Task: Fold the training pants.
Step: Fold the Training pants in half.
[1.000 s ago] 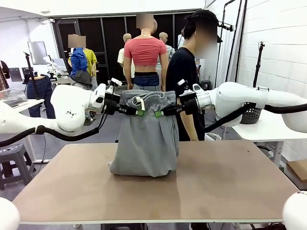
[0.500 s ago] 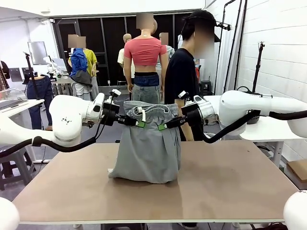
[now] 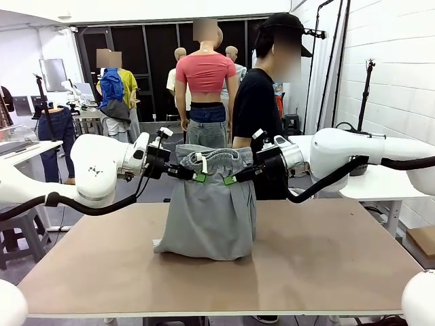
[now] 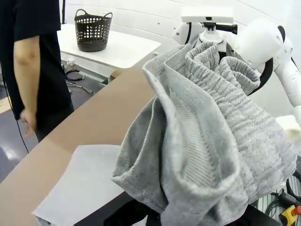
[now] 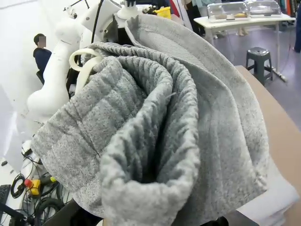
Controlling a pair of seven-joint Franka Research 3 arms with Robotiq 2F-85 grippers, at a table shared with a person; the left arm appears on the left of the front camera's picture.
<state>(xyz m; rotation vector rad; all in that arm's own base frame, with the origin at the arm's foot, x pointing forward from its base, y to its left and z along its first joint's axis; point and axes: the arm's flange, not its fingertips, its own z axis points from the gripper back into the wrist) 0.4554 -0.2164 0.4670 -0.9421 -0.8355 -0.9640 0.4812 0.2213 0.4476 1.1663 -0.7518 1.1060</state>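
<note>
Hanging upright between the two arms, the training pants [image 3: 209, 214] are held by their gathered waistband above the middle of the counter [image 3: 326, 265], with the lower hem bunched and resting on the brown surface a little toward the far edge. The left gripper [image 3: 197, 176] is clamped on the waistband just left of its middle and the right gripper [image 3: 229, 180] just right of it, green pads pinching the grey jersey on both sides, so the band sags slightly between them and the white drawstring [image 3: 201, 161] dangles near the left grip. Seen from the left wrist, the ribbed waistband folds of the training pants [image 4: 207, 136] crowd the near field, and a paler layer of fabric lies flat on the counter [image 4: 94, 117] below; a black mesh basket [image 4: 93, 30] sits on a white side table [image 4: 127, 49] well apart from the garment. From the right wrist, the training pants [image 5: 155, 117] roll into thick folds with the drawstring loop [image 5: 81, 60] at the upper left. A person [image 3: 262, 109] in a black shirt stands at the far edge, just behind the right arm. Wide bare stretches of counter lie to the left, right and near side of the garment, up to all three edges.
</note>
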